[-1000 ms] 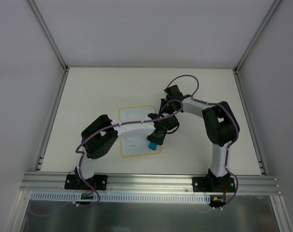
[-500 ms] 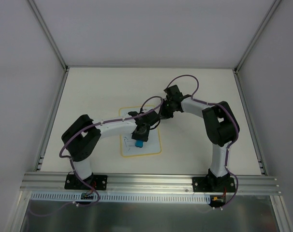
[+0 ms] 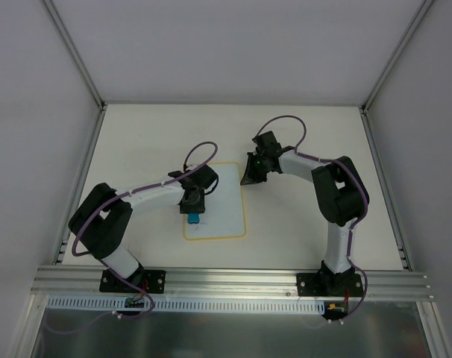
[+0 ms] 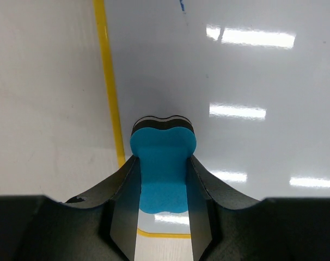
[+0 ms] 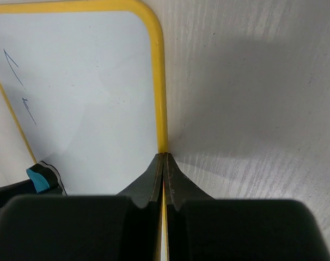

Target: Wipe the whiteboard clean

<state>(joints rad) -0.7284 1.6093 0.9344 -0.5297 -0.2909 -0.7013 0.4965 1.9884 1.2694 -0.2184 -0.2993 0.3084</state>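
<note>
The whiteboard [image 3: 222,195], white with a yellow border, lies flat on the table. My left gripper [image 3: 192,208] is over its left part, shut on the blue eraser [image 3: 192,218]. In the left wrist view the eraser [image 4: 163,163] sits between both fingers, its tip on the glossy board [image 4: 241,70] beside the yellow border [image 4: 107,81]. My right gripper [image 3: 247,178] is shut, its tips [image 5: 164,156] resting on the board's right border [image 5: 160,92]. A few short blue strokes [image 5: 28,110] show on the whiteboard [image 5: 94,87], and a small blue mark [image 4: 182,5] too.
The cream table [image 3: 136,142] is boxed in by grey walls and aluminium posts [image 3: 73,52]. A metal rail [image 3: 233,280] carrying both arm bases runs along the near edge. Purple cables [image 3: 286,123] loop above both arms.
My left arm has swept the eraser from the board's right side across to its left side. The scribbles in the lower half have mostly gone. The right gripper stays at the board's right edge.
</note>
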